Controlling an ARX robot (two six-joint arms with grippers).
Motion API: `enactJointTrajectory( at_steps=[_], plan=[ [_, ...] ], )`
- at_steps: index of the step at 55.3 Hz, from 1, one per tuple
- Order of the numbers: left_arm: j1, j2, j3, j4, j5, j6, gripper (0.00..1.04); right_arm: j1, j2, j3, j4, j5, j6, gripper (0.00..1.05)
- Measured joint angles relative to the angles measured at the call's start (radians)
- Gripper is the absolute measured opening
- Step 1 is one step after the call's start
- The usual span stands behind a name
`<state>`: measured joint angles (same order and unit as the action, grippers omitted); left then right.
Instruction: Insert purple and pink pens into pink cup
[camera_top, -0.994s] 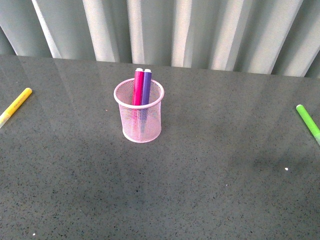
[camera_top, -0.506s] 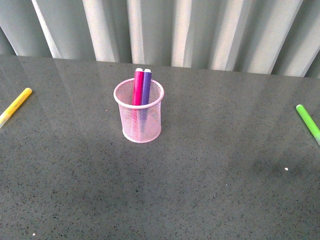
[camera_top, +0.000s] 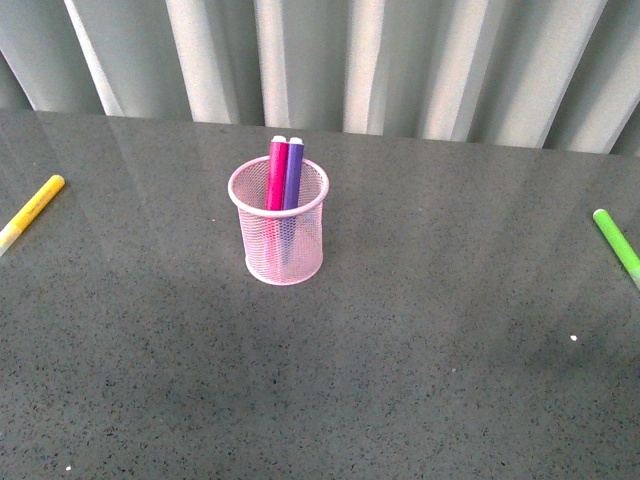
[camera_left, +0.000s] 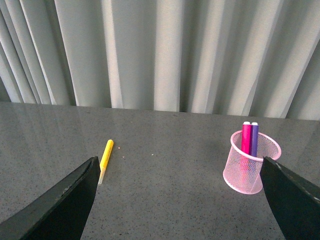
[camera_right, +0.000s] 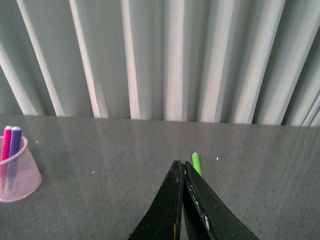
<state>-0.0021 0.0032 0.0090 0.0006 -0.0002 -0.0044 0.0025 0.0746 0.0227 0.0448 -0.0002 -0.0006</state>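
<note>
Pens: the purple and pink pens (camera_top: 284, 172) are short, with white tips on top. The pink one is on the left, the purple one on the right, side by side and touching.
Where the pens are: both stand up inside the pink cup (camera_top: 283, 250), leaning on its back rim.
Cup: it is round, made of pale pink wire net, and you can see through it. It stands in the middle of the grey table (camera_top: 400, 380). Nothing else is in it.
Front view: no arms show. A yellow marker (camera_top: 31, 212) lies far left and a green marker (camera_top: 617, 245) far right.
Left wrist view: the left gripper (camera_left: 185, 200) has its two dark fingers wide apart, holding nothing.
Right wrist view: the right gripper (camera_right: 182, 200) has its fingers pressed together, holding nothing. The green marker peeks out just behind them.
</note>
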Motion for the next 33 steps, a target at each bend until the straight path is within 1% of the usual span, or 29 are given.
enactJointTrajectory(
  at_steps=[2,16,17,19,23,28,31,33],
  plan=[
    [0.000,0.000,0.000,0.000,-0.001,0.000,0.98,0.000,-0.047,0.000,-0.038,0.002,0.000,0.03],
    [0.000,0.000,0.000,0.000,0.000,0.000,0.98,0.000,-0.070,0.000,-0.044,0.001,0.000,0.03],
    [0.000,0.000,0.000,0.000,0.000,0.000,0.98,0.000,-0.070,0.000,-0.044,0.001,0.000,0.06],
    [0.000,0.000,0.000,0.000,0.000,0.000,0.98,0.000,-0.070,0.000,-0.044,0.001,0.000,0.15],
    [0.000,0.000,0.000,0.000,0.000,0.000,0.98,0.000,-0.070,0.000,-0.044,0.002,0.000,0.25],
    [0.000,0.000,0.000,0.000,0.000,0.000,0.98,0.000,-0.070,0.000,-0.044,0.001,0.000,0.41],
    [0.000,0.000,0.000,0.000,0.000,0.000,0.98,0.000,-0.070,0.000,-0.044,0.001,0.000,0.48],
    [0.000,0.000,0.000,0.000,0.000,0.000,0.98,0.000,-0.070,0.000,-0.044,0.001,0.000,0.56]
  ],
)
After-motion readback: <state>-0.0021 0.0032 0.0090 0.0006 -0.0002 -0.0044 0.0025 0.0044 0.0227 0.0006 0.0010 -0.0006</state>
